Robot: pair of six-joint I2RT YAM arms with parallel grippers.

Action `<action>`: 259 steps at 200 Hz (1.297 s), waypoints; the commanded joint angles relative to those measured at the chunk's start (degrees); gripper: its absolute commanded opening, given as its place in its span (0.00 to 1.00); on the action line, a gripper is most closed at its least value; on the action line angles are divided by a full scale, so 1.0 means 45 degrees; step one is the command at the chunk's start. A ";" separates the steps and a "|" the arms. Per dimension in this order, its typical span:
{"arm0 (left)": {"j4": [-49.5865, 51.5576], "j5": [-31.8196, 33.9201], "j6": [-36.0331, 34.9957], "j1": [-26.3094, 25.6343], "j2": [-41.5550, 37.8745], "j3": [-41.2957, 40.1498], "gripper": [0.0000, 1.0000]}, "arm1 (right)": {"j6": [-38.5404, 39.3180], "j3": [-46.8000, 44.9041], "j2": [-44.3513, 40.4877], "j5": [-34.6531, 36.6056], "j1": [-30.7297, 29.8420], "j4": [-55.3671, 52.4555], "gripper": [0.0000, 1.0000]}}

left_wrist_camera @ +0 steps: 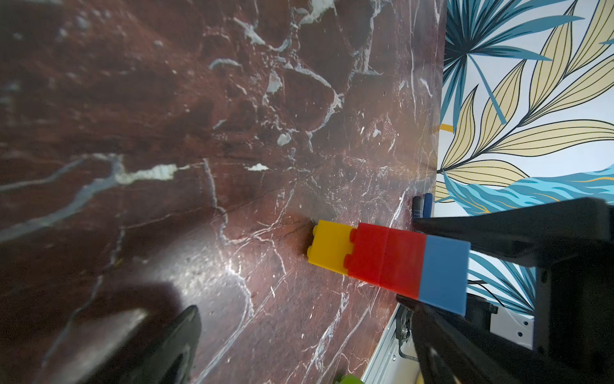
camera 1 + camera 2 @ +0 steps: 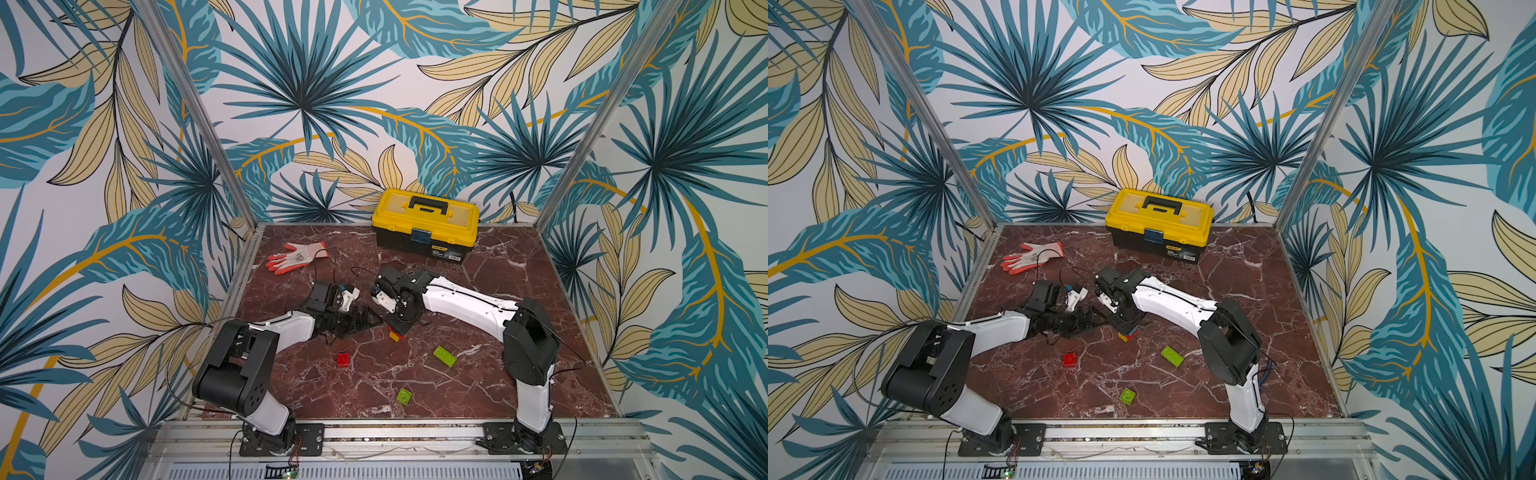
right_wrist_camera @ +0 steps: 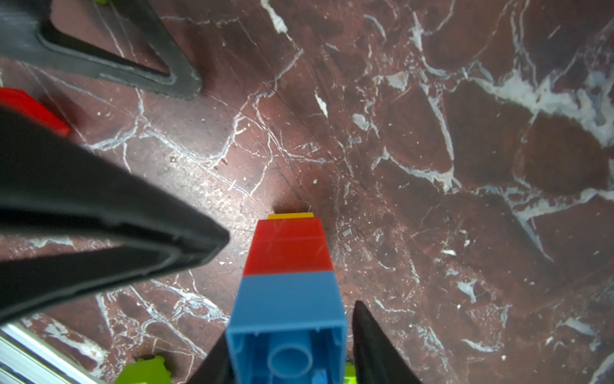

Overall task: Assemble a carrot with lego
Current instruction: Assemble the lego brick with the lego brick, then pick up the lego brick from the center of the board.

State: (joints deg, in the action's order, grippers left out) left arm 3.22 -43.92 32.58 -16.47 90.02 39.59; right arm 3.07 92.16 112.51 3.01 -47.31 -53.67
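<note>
Four bricks in the carrot [image 1: 388, 262]: yellow, two red, blue. It stands upright on the table [image 1: 232, 133], yellow end down and hollow blue end up. Its long axis is vertical and in line with my right gripper [image 3: 289, 319], which comes straight down over it.

Right jaws are narrow and flank the blue brick. A sliver of table shows between one finger [image 3: 365, 335] and the brick, so I judge there is no clamp. The right forearm slopes down from a raised elbow, wrist pointing down.

Left gripper [image 3: 214, 163] is wide and empty, lying low and level, tips just beside the carrot. Right is nearer.

Loose on the base side of both grippers: red brick [image 2: 343, 359], green oblong [image 2: 444, 356], green square [image 2: 404, 396]. Leaves not yet fitted.
</note>
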 commanded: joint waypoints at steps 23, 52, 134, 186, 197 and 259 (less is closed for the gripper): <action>-0.0111 0.0019 -0.0133 0.0005 0.0057 0.0379 0.99 | 0.0178 0.0393 -0.0300 -0.0020 0.0068 -0.0188 0.58; -0.0105 0.0059 -0.0125 0.0006 0.0045 0.0356 0.99 | 0.0177 0.0223 -0.1094 -0.0054 0.0068 0.0102 0.76; -0.0059 0.0775 0.0331 -0.0028 -0.2144 -0.0227 0.99 | -0.2868 -0.3151 -0.5827 0.1429 0.0064 0.0459 0.99; 0.2089 0.1622 0.0617 -0.0351 -0.5313 -0.0693 0.99 | -0.5967 -0.4009 -0.6989 0.3066 -0.1063 -0.0824 0.99; 0.2688 0.1841 0.0486 -0.0356 -0.5939 -0.0675 0.99 | -0.7337 -0.4556 -0.7291 0.3506 -0.1644 -0.0488 1.00; 0.5233 0.2896 0.0012 -0.0291 -0.7792 -0.0816 0.99 | -1.5618 -0.4791 -0.5198 0.4090 -0.5705 -0.0727 0.99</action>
State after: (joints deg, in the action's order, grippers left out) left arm 21.45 -33.80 33.91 -17.91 56.93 37.52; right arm -47.99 71.77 85.12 20.21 -69.12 -56.69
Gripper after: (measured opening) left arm 0.995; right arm 0.994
